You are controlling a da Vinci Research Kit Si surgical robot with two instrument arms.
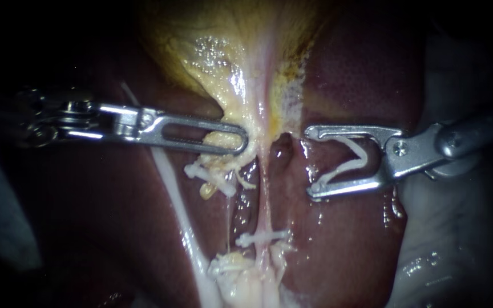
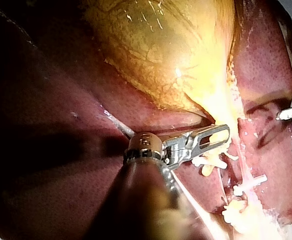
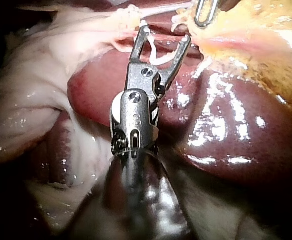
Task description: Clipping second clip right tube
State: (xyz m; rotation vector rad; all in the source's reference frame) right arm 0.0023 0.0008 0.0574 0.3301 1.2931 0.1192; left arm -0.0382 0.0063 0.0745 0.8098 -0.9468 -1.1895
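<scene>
My right instrument [image 1: 310, 163] comes in from the right. Its jaws stand wide apart with an open white clip [image 1: 349, 159] seated between them, touching both. The jaw tips lie just right of a thin pale tube [image 1: 265, 199] and do not touch it. Lower down, a closed white clip [image 1: 263, 235] crosses this tube. My left instrument [image 1: 242, 141] is shut on yellowish tissue at the gallbladder [image 1: 218, 45] neck. In the right wrist view the loaded jaws [image 3: 164, 36] point at the pale strands.
Dark red liver [image 1: 349, 239] surrounds the tube on both sides. Another white clip [image 1: 212, 174] sits under the left instrument's jaws. A long white strand [image 1: 175, 194] runs down the left side. Pale fatty tissue [image 1: 241, 274] bunches where the tube ends.
</scene>
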